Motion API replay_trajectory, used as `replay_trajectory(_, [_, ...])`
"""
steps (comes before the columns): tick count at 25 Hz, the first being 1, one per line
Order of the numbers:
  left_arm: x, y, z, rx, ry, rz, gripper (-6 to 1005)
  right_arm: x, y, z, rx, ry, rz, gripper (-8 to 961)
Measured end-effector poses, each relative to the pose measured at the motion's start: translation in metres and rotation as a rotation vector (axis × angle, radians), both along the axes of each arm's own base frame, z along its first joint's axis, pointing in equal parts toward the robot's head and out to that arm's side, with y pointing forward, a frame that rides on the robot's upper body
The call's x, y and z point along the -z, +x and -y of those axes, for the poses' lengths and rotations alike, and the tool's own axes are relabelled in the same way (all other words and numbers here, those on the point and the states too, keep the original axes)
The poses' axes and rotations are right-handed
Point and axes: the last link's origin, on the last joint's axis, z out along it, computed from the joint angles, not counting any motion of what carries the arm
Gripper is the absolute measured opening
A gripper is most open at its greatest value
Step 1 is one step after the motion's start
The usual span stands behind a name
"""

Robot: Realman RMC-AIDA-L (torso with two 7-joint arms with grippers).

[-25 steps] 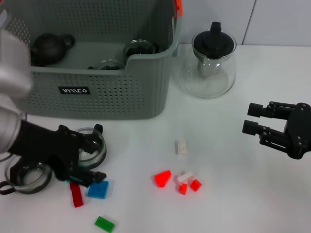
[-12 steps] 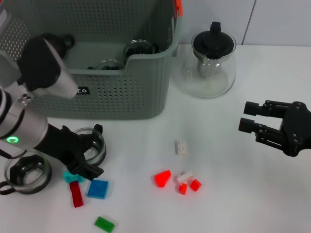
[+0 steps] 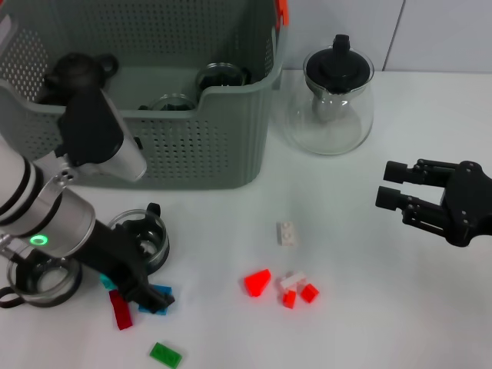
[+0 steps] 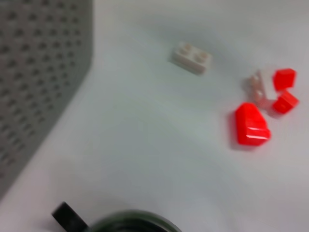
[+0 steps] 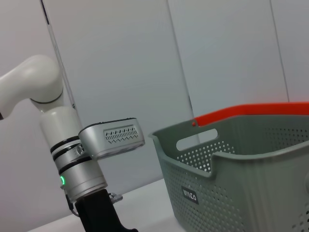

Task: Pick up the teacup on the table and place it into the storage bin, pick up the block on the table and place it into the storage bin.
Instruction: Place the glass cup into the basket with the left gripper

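I've lowered the left gripper (image 3: 150, 288) to the teacup (image 3: 142, 237) by the blue block (image 3: 159, 299) (finger state hidden). So a teacup pick looks next. The right gripper (image 3: 396, 194) waits part open.

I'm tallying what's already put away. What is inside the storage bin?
Inside the storage bin, the head view shows a dark teapot at the back left and two glass teacups. The front wall and the left arm cover the rest of the floor.

Counting the things on the table

There were two glass teacups (image 3: 142, 238) outside one storage bin (image 3: 192, 146), one glass teapot (image 3: 334, 100), and nine small blocks (image 3: 257, 282).
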Motion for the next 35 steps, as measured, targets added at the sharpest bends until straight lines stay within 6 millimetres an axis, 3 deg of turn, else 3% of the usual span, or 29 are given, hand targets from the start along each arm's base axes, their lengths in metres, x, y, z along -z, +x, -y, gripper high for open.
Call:
replay_trajectory(4, [0.007,-0.001,-0.007,0.009,0.042,-0.003,729,0.000,0.000,0.000,0.002,0.001,0.001,475])
replay_trajectory(13, [0.016,0.003,-0.004,0.037,0.013,-0.033,715,0.000,0.000,0.000,0.004,0.000,-0.001,475])
replay_trajectory(29, [0.000,0.009,-0.004,0.014,0.031,-0.009,62,0.000,0.001,0.000,0.006,-0.002,-0.001,475])
replay_trajectory(32, [-0.014,0.017,0.000,-0.007,0.006,0.081,55,0.000,0.001,0.000,0.007,-0.002,0.000,475])
replay_trajectory(35, [-0.037,0.028,0.008,0.002,-0.081,0.315,49,-0.001,0.001,0.000,0.006,-0.002,0.000,475])
